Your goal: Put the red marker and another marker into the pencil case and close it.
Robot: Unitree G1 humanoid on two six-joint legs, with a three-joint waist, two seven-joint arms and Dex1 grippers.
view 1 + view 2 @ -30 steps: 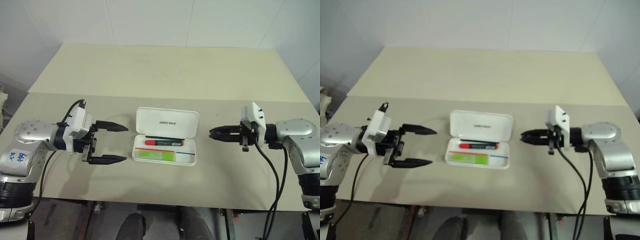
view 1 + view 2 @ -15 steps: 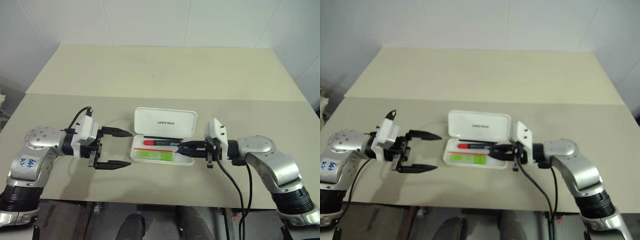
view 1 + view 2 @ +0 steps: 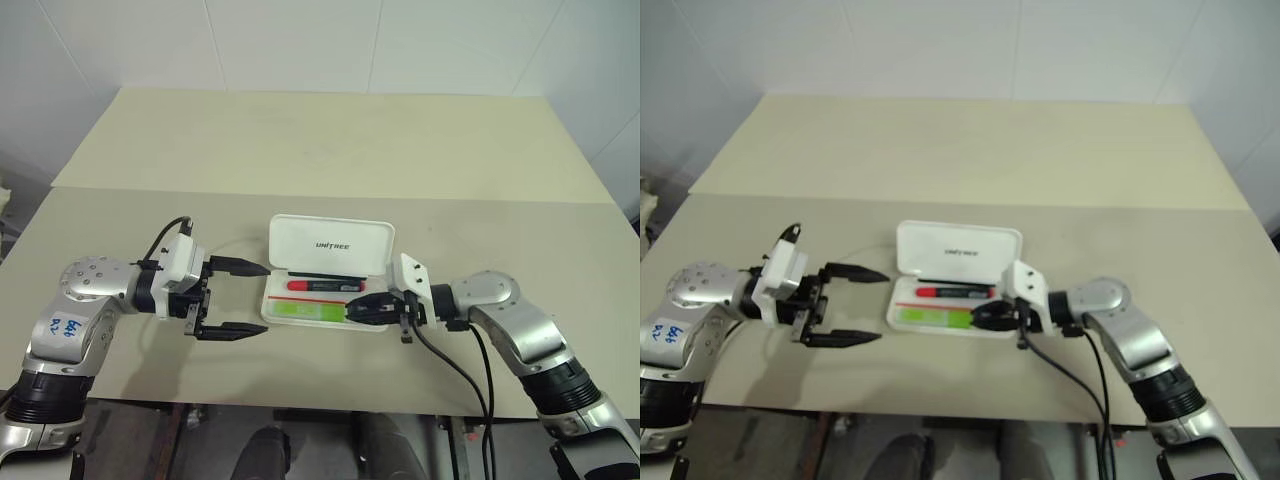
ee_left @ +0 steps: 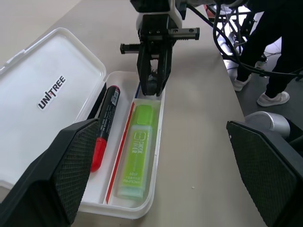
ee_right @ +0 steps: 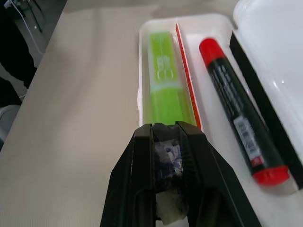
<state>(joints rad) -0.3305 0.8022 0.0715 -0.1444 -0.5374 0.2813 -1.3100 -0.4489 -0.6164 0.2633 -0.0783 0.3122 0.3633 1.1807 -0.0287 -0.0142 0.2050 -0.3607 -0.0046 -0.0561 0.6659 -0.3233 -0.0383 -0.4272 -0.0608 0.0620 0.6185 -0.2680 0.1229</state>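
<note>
The white pencil case (image 3: 330, 243) lies open mid-table, its lid tipped back. In its tray the red marker (image 3: 325, 285) lies along the back, and the green marker (image 3: 310, 309) lies in the front section beside a red line. My right gripper (image 3: 352, 309) is shut on a small whitish and dark blue thing, pointing left. Its tips are low over the tray's right end, just past the green marker's (image 5: 165, 80) end. Just left of the case, my left gripper (image 3: 263, 299) stands open and empty, with its fingers pointing at the case's left end.
The beige table (image 3: 330, 150) stretches far behind the case, and its front edge (image 3: 320, 400) runs close below both arms. Black cables hang from each wrist. A person's legs (image 4: 265, 47) stand beyond the table's front edge.
My shut right gripper has swung left and down, from clear of the case to its right end. The left gripper stays open beside the case.
</note>
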